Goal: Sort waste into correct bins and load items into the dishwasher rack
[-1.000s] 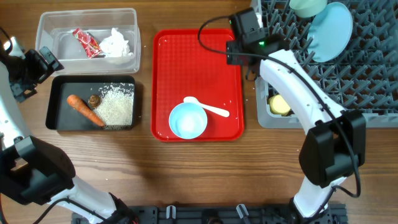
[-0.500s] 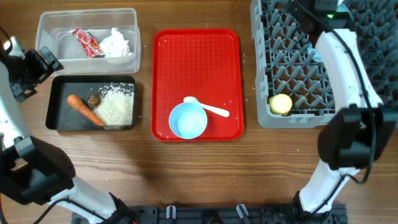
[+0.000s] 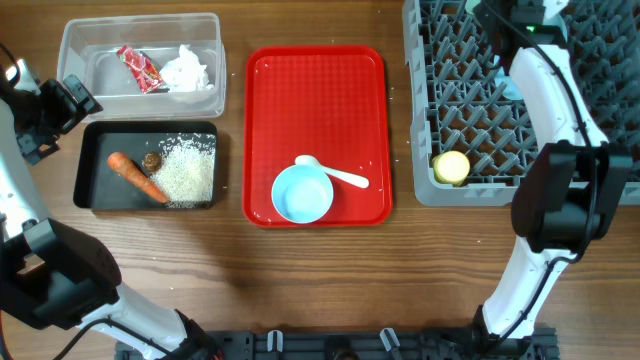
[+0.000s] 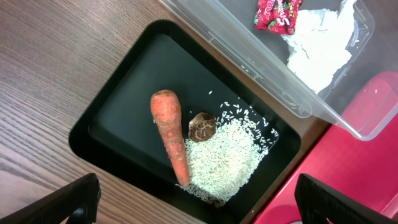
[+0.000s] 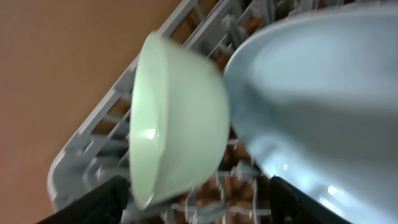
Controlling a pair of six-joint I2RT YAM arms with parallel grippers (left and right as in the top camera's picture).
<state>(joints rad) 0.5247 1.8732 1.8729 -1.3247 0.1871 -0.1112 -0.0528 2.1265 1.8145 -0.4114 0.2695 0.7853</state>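
My left gripper [image 4: 199,208] is open and empty, hovering above the black tray [image 4: 118,118], which holds the orange carrot [image 4: 169,134], the brown morsel [image 4: 201,127] and the loose rice [image 4: 227,152]. The clear tub [image 3: 95,95] holds the red wrapper [image 3: 140,68] and white tissue [image 3: 187,70]. My right gripper [image 5: 202,205] is open and empty over the grey rack [image 3: 470,110], close to the pale-green bowl [image 5: 177,118] and light-blue plate [image 5: 323,93] standing in it. The yellow cup [image 3: 451,166] lies in the rack's near corner. The light-blue bowl [image 3: 302,194] and white spoon [image 3: 338,176] sit on the red tray [image 3: 315,90].
In the overhead view my right arm [image 3: 548,85] lies across the rack and hides the plate and green bowl. My left arm [image 3: 45,110] is at the table's left edge beside the tub. Bare wood runs along the front.
My right arm has swung from the red tray's far right corner to the far side of the rack. The left arm and all objects have stayed put.
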